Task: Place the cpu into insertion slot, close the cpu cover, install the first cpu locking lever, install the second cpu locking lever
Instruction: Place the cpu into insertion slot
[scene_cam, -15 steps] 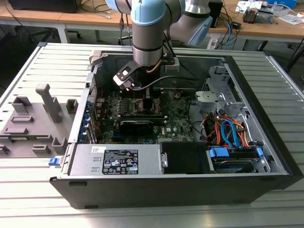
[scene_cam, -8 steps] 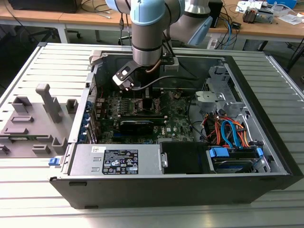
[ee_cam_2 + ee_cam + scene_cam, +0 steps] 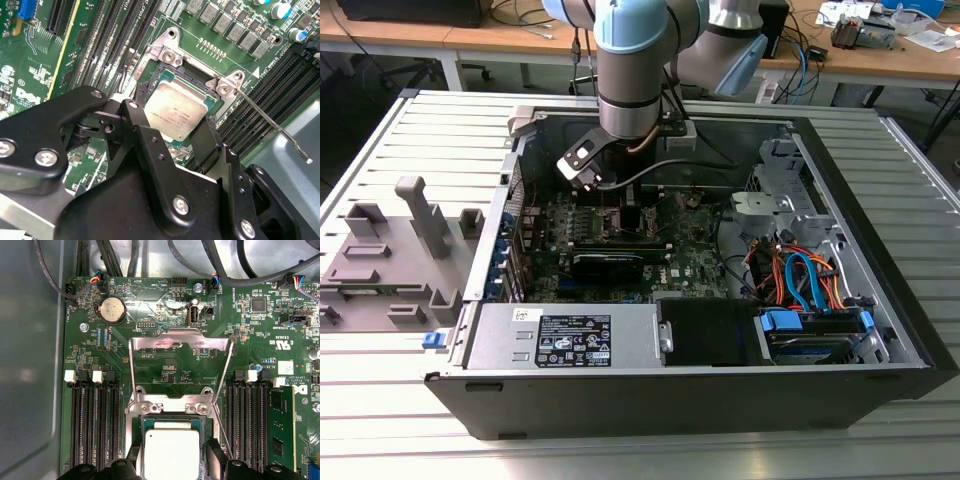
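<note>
The cpu, a small square chip with a silvery top, sits level over the insertion slot, flanked by the black fingers. My gripper is part open, its fingers on two opposite sides. Whether the chip rests fully in the socket I cannot tell. The cpu cover, a thin silver frame, stands swung back at a slant above the green board beyond the socket's hinge. Two thin locking levers stand released along its sides; one lever sticks out past the socket.
The open computer case lies on a slatted metal table. Black memory slots run along both sides of the socket. A black graphics card, power supply, drive bay with cables and a grey fixture surround the work area.
</note>
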Action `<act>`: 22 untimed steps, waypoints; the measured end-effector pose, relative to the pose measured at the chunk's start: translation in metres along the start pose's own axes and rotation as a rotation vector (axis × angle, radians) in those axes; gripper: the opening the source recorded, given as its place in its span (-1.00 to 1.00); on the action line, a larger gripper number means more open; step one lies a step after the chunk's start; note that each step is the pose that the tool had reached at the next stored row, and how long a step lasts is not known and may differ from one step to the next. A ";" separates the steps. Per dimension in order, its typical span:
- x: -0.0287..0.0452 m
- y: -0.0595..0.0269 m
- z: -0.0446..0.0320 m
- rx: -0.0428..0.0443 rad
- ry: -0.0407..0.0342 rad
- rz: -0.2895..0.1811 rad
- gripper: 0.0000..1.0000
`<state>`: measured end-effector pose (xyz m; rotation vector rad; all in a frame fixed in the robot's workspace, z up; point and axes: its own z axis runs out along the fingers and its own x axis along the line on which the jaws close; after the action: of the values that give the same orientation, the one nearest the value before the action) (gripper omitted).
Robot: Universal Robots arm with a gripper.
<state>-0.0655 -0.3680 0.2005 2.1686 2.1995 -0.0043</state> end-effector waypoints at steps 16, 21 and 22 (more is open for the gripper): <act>-0.0019 0.0005 -0.0125 -0.0002 0.0095 -0.002 0.21; -0.0021 0.0005 -0.0125 -0.0003 0.0163 -0.002 -0.41; -0.0022 0.0005 -0.0125 -0.0003 0.0171 -0.002 -0.54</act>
<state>-0.0654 -0.3697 0.2131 2.1748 2.2101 0.0145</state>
